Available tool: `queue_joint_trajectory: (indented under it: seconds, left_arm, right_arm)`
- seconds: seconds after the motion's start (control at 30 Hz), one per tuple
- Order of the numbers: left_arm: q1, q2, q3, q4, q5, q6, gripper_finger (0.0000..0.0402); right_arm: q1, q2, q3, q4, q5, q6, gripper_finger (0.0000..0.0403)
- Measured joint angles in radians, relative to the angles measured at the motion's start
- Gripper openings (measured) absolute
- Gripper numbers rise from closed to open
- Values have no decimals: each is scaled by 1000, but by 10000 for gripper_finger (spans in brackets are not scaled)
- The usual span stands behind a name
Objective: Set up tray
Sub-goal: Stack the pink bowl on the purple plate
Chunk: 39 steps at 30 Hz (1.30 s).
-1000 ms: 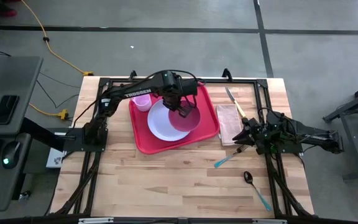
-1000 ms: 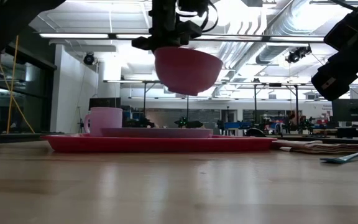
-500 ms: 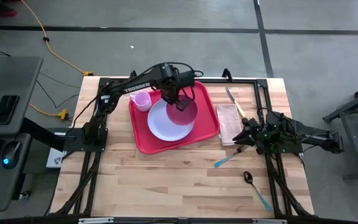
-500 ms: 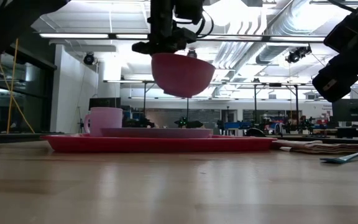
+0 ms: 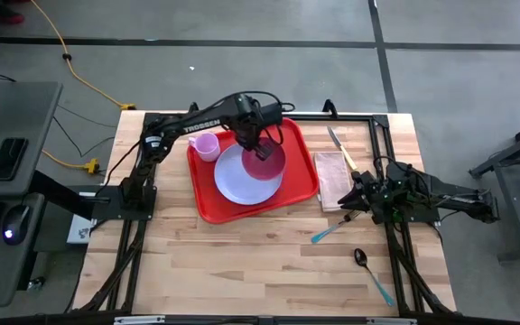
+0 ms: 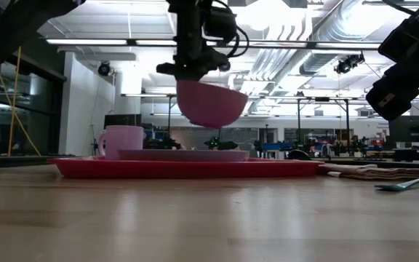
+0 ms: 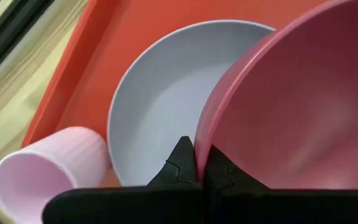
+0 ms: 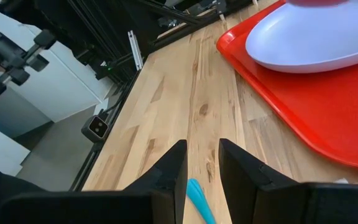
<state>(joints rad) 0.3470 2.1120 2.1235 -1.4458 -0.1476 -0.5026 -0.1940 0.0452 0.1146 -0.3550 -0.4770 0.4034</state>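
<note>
We find the left gripper (image 5: pixel 262 150) clenched on the rim of a pink bowl (image 6: pixel 211 104), held in the air w/ the tray (image 5: pixel 301 176) directly beneath the jaws, bowl clear of it. Tray lies on the table (image 5: pixel 242 262), nearer its far edge, carrying a lavender plate (image 5: pixel 237 181) at centre and a pink cup (image 5: pixel 207 146) by the tray's far-left corner. Right gripper (image 8: pixel 202 163) waits near the table's right edge, fingers apart, over a teal utensil (image 5: pixel 329 230); cloth (image 5: pixel 332 179) lies just beside the tray's right rim; spoon (image 5: pixel 368 272) nearer the front edge. Left arm reads "TROSSEN".
</note>
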Motion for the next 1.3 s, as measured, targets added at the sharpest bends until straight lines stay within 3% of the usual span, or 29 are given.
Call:
queue_joint_trajectory:
  seconds: [0.3, 0.77, 1.3]
  left_arm:
    - [-7, -9, -139, 60, -42, -17, 16]
    - [-14, -229, -468, 271, -40, -106, 16]
    - [-15, -238, -596, 377, 3, -89, 16]
  right_arm:
    - [-2, 0, 0, 0, 13, 15, 71]
    - [-3, 0, 0, -1, 52, 26, 71]
    - [-2, 0, 0, 0, 63, 65, 71]
